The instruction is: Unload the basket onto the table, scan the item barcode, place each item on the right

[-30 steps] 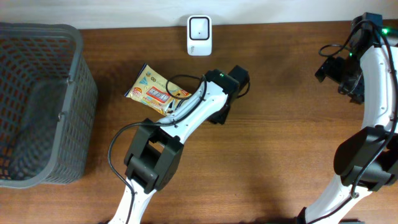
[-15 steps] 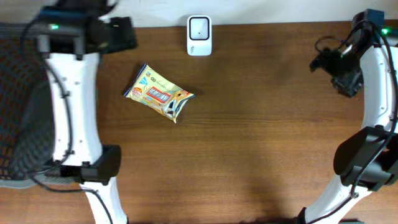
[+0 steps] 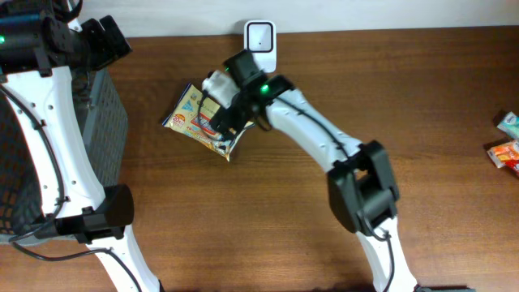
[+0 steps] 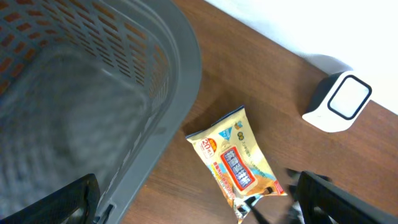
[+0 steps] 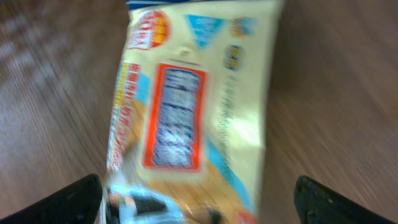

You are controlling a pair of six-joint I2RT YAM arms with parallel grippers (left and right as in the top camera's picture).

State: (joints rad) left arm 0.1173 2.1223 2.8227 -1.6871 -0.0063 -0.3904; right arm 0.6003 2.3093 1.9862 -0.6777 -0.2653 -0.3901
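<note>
The snack packet [image 3: 193, 116] lies flat on the surface, near-left of the scanner [image 3: 259, 36]. The right gripper [image 5: 199, 198] hovers over it, jaws apart; centre across its width before closing. The left gripper [image 4: 193, 208], also apart, hangs by the basket [image 3: 113, 130]

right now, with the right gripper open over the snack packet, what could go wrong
The snack packet lies flat under the open right gripper, so the fingers may push it along the table instead of pinching it.
The scanner stands close behind the right arm's wrist; a careless lift might knock it.
No barcode is clear on the packet's upper face, so it may need turning.
</note>
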